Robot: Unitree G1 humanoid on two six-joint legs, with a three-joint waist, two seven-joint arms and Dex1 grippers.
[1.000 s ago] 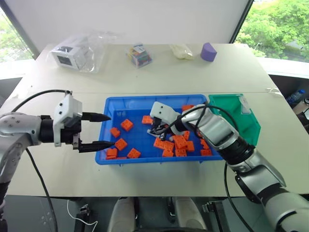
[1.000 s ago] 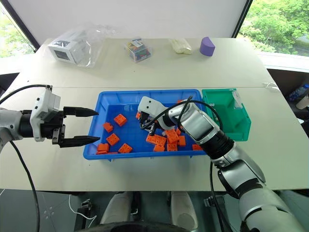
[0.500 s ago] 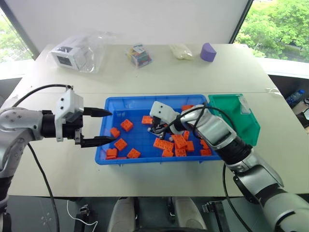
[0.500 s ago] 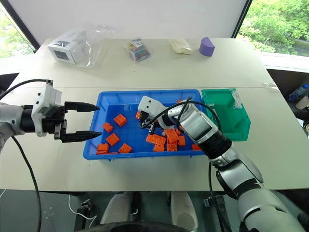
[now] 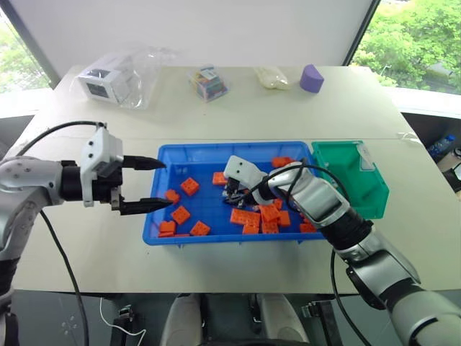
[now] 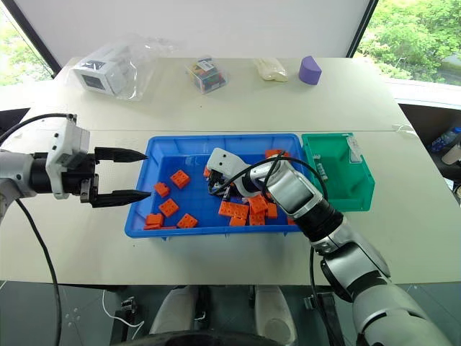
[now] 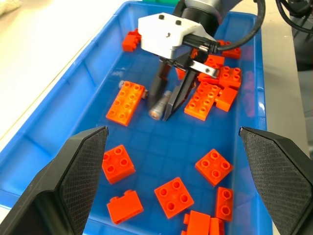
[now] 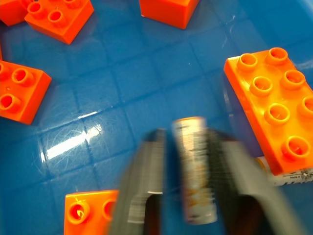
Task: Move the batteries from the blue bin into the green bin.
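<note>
Scene: a pale table (image 5: 238, 115) seen from above, with a wide blue bin (image 5: 164, 155) in the middle and a smaller green bin (image 5: 371, 194) touching its right end.
Blue bin contents: many orange toy bricks (image 5: 189, 186) scattered across the floor, thickest toward the right half.
Right gripper (image 7: 166, 108): reaches down into the middle of the blue bin; its two dark fingers are closing around a battery.
Battery at the gripper: a slim silvery cylinder with dark markings, between the fingers but not yet pinched, its lower end close to the bin floor; whether it touches the floor cannot be told.
Nearby brick: a long orange brick (image 8: 274, 107) lies just beside that battery, and a pale object, possibly another battery (image 8: 283, 178), shows at its edge.
Green bin contents: one battery (image 6: 321, 171) lies on the floor near the wall closest to the blue bin.
Left gripper (image 5: 148, 184): hovers at the left rim of the blue bin, pointing inward, fingers spread wide apart and holding nothing.
Far side of table: a clear plastic bag holding a white box (image 5: 108, 81), a small clear box of colourful items (image 5: 209, 82), a pale crumpled bag (image 5: 271, 76) and a purple block (image 5: 311, 78).
</note>
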